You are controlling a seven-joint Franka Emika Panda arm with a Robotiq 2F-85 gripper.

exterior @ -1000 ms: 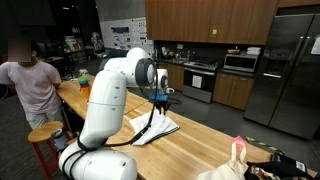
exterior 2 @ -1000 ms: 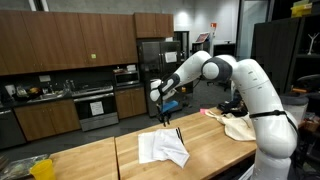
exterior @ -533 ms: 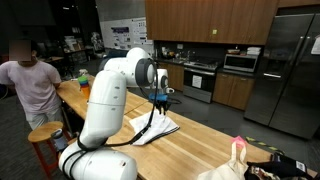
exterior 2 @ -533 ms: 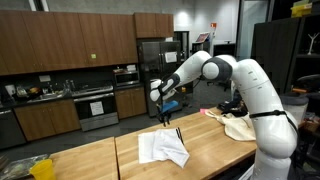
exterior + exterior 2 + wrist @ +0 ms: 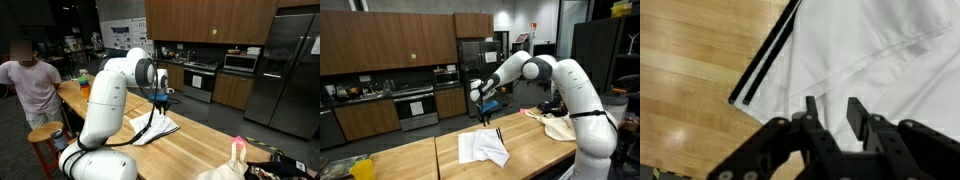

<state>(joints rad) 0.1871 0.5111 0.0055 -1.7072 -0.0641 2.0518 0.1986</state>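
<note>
Tool: your tool [image 5: 833,105] has its two fingers [image 5: 812,110] standing partly apart, and nothing is caught between them; through the gap you see only white fabric lying below.
Tool height: in both exterior views your tool [image 5: 162,100] [image 5: 485,118] hangs above the cloth, pointing down and clear of it.
Cloth: the white cloth [image 5: 870,50] lies loosely crumpled on the wooden surface [image 5: 690,60], directly under your tool; in both exterior views it sits near the middle of the surface [image 5: 158,128] [image 5: 483,148].
Stripes: a pair of black stripes [image 5: 765,62] runs along one edge of the cloth, slanting across the wrist view to the left of your fingers.
Folds: soft creases cross the cloth ahead of the fingertips in the wrist view; the fabric is not flat there.
Surface: long light wood planks [image 5: 410,160], with a seam running between them.
Beside the arm: a beige bag [image 5: 560,125] rests on the surface near the robot's base in an exterior view, well apart from the cloth.
To your left: a person in a pink shirt [image 5: 30,85] stands at the far end of the surface in an exterior view.
Room: dark wood cabinets and a steel refrigerator [image 5: 290,70] line the back wall.
</note>
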